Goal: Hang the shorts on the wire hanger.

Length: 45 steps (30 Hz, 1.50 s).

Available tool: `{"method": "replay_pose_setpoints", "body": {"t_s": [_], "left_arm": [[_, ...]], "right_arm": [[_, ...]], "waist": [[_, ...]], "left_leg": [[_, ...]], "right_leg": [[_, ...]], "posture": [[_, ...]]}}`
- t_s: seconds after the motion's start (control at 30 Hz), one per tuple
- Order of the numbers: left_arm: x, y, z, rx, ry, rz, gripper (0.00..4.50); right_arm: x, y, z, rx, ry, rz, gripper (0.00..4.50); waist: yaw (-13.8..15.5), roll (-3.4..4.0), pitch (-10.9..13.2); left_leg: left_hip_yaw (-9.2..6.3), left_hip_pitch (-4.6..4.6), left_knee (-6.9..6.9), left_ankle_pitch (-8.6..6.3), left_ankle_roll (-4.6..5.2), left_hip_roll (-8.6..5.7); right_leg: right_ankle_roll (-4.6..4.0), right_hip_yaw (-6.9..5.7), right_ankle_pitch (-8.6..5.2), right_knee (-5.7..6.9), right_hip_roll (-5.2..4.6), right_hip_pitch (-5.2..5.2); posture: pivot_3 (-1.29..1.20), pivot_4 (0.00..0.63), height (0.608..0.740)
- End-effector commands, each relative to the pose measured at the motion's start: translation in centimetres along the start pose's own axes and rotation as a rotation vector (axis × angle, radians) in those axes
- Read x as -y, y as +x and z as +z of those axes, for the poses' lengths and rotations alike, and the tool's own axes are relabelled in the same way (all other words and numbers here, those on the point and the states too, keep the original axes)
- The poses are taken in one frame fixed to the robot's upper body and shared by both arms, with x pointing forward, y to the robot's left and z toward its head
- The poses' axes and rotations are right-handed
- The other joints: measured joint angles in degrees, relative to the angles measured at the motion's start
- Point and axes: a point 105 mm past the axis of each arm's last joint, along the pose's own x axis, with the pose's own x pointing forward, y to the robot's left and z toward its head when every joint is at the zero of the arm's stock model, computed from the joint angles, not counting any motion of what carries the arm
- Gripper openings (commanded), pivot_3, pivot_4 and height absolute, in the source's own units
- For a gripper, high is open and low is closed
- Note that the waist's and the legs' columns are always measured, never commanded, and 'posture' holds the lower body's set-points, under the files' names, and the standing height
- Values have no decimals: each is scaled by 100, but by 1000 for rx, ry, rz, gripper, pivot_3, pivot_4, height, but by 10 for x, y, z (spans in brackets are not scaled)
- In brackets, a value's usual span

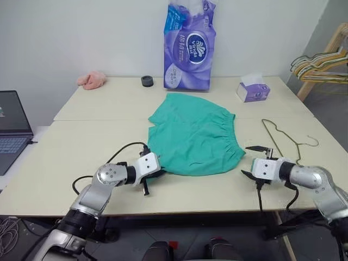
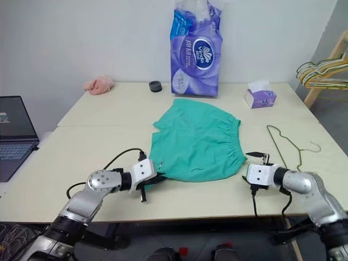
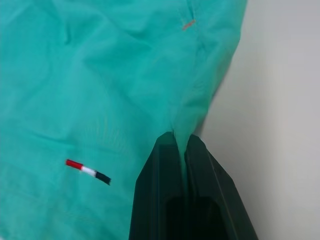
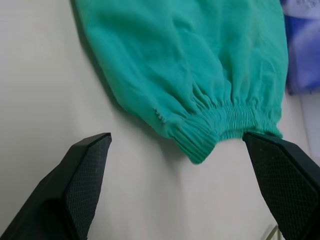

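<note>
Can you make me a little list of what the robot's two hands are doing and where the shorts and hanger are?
left gripper: shut, pinching the edge of the shorts
right gripper: open, near the waistband corner, not touching
shorts: flat on the table
wire hanger: lying on the table, on the robot's right of the shorts, untouched

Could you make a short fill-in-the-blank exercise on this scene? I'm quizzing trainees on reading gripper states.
1. The left gripper is ____ on the edge of the shorts.
2. The right gripper is ____, its fingers apart on either side of the waistband corner.
3. The wire hanger lies flat on the ____, on the robot's right of the shorts.

Missing words: shut; open; table
</note>
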Motion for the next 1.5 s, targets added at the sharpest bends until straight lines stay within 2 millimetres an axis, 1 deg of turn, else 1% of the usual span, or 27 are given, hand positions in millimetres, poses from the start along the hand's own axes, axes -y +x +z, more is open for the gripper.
{"method": "replay_pose_setpoints", "body": {"t_s": [0.03,0.17,0.23,0.33,0.43,0.53,0.7,0.8,0.87,0.93,1.0,1.1,1.2,1.37,1.43,1.5], "left_arm": [[-10,-5,13,37,23,29,55],[-7,-5,15,43,24,19,55],[-5,-5,15,44,24,13,55],[-4,-5,14,42,24,5,0],[-2,-7,12,35,25,-10,0],[-1,-9,9,24,28,-31,0],[4,-15,5,-2,37,-100,0],[14,-24,1,-31,26,-192,0],[29,-38,-6,-77,6,-310,0],[42,-50,-8,-107,-28,-404,0],[54,-59,-9,-128,-53,-475,0],[65,-68,-7,-146,-72,-541,0],[76,-72,-2,-142,-83,-589,0],[85,-70,1,-131,-91,-614,0],[86,-67,2,-114,-80,-601,0],[85,-62,4,-92,-62,-575,0]], "right_arm": [[7,7,5,32,-91,1,4500],[14,24,12,55,-175,11,4500],[18,33,12,49,-184,5,4500],[22,39,10,40,-195,3,3878],[24,40,6,21,-200,11,2857],[25,40,5,17,-213,21,1737],[26,37,9,37,-220,34,14],[24,32,17,66,-213,62,14],[20,25,25,92,-212,103,14],[14,18,29,95,-207,148,14],[3,8,29,86,-181,225,14],[-11,-5,35,92,-142,314,14],[-23,-16,42,97,-110,383,14],[-42,-32,52,96,-49,496,14],[-47,-35,58,112,-38,519,14],[-49,-34,60,121,-38,519,14]], "waist": [[-6,0,0],[-41,0,0],[-43,-1,0],[-37,-1,0],[-20,0,1],[-24,0,1],[-39,1,0],[-51,1,0],[-58,2,0],[-56,2,0],[-47,5,2],[-18,6,4],[-14,7,5],[-19,8,7],[-20,8,6],[-20,8,7]], "left_leg": [[0,-1,-1,0,0,-1],[-1,0,0,0,0,-1],[-1,2,0,0,0,-1],[-4,2,0,0,0,0],[-6,1,0,0,0,-3],[-7,1,1,0,0,-4],[-9,1,0,0,0,-3],[-9,1,-1,0,0,-3],[-10,0,-3,-1,0,-2],[-12,-2,-6,-1,0,-1],[-16,-4,-5,-2,0,-1],[-17,-5,1,-2,0,-1],[-19,-3,4,-1,1,0],[-18,-2,3,-2,0,3],[-19,-2,2,-2,0,3],[-19,-2,2,-2,0,6]], "right_leg": [[0,1,0,0,0,-1],[-1,4,1,5,-1,-1],[-2,5,1,8,-1,-2],[-3,4,1,10,-1,-2],[-3,4,2,10,-3,-2],[-3,3,2,10,-4,-1],[-3,2,2,11,-3,-2],[-4,2,1,14,-3,-5],[-5,2,1,16,-3,-8],[-6,1,0,16,-2,-9],[-7,-3,-1,15,-3,-9],[-8,-6,-4,13,-5,-5],[-10,-9,-6,11,-5,0],[-9,-14,-11,11,-5,-3],[-6,-15,-14,11,-4,-2],[16,-16,-27,11,-2,-2]], "posture": [[-16,51,740],[-12,50,740],[-12,50,740],[-11,51,740],[-15,51,740],[-17,51,740],[-19,41,740],[-19,38,740],[-23,38,740],[-24,40,740],[-25,42,740],[-29,45,740],[-35,47,740],[-42,49,740],[-46,49,740],[-48,49,740]]}}
